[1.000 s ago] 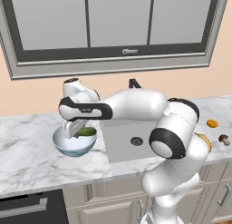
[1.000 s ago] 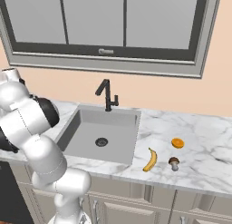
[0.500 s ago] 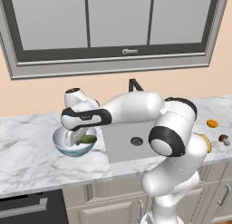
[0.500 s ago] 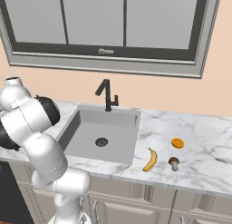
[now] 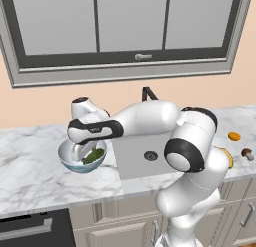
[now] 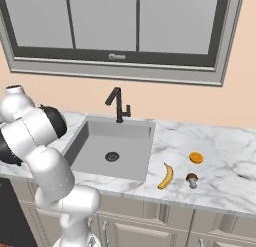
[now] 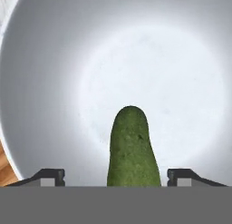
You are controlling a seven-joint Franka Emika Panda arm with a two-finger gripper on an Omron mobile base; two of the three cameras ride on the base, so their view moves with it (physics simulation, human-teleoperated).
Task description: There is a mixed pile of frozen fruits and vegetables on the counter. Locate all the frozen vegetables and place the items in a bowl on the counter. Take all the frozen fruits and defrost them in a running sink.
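My gripper [image 7: 116,175] is down in the pale bowl [image 5: 70,163] on the marble counter [image 5: 30,161], jaws spread wide, with the dark green vegetable [image 7: 132,148] lying loose between them, touching neither. The grey sink [image 6: 107,146] holds nothing. The banana [image 6: 166,175], mushroom [image 6: 192,179] and orange fruit [image 6: 196,157] sit on the counter to its right; no writing is legible.

We see the white marble counter [image 6: 225,156] running either side of the sink [image 6: 112,146], which is set into it. Left of the sink, the pale bowl [image 5: 67,158] rests on the marble, just beside the basin's edge. Right of the sink lie the banana [image 6: 166,176], closest to it, then the mushroom [image 6: 192,179] and the orange fruit [image 6: 196,157] behind.
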